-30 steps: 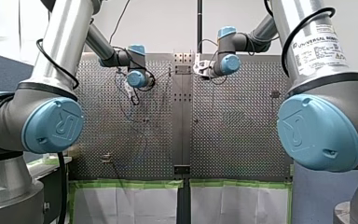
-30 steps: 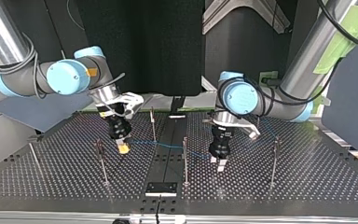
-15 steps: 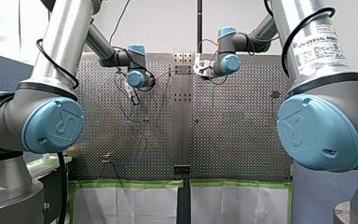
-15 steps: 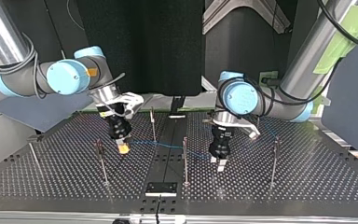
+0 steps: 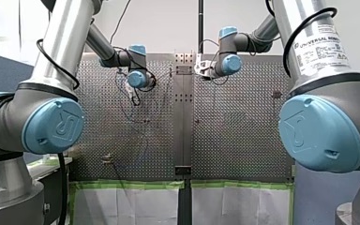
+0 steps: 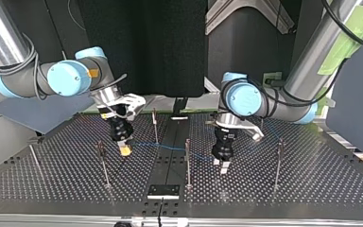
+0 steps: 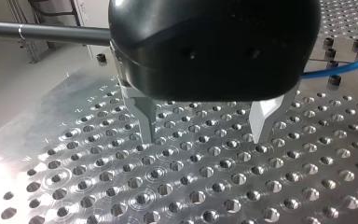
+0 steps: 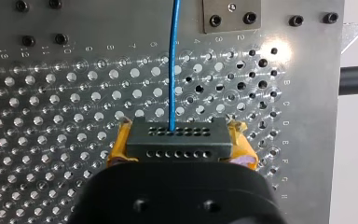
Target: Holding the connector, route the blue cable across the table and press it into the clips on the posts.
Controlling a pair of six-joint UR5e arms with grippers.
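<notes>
While clamping the black connector (image 8: 176,140) between the yellow pads (image 8: 119,145) of my right gripper (image 6: 124,150), judged to be in the middle of the routing step and not at its end. Can follow the blue cable (image 8: 173,60) straight out of the connector and away over the perforated desk (image 7: 121,186). In the top view, can trace it as a thin line above the desk, from my right gripper past the middle posts (image 6: 187,158) toward my left gripper (image 7: 204,135). Cannot tell whether seated in any clip there, being too thin to judge. Found my left gripper open, with its metal fingers (image 7: 145,121) spread just above the holes and nothing between them, only a piece of the blue cable beside it, not touched. Near my right gripper, at the top view's left, noted a further post (image 6: 103,165) with a dark clip (image 6: 102,149) on top, seemingly without cable. Probably next: to carry the connector beyond this post, holding the cable tight and at the height of the clip, then to lower it and press it in. Calls for a firm hold on the connector and a slow, level pull, for fear of missing the clip with a slack line or bending the thin post. May also need my left gripper to close on the cable and steady it.
</notes>
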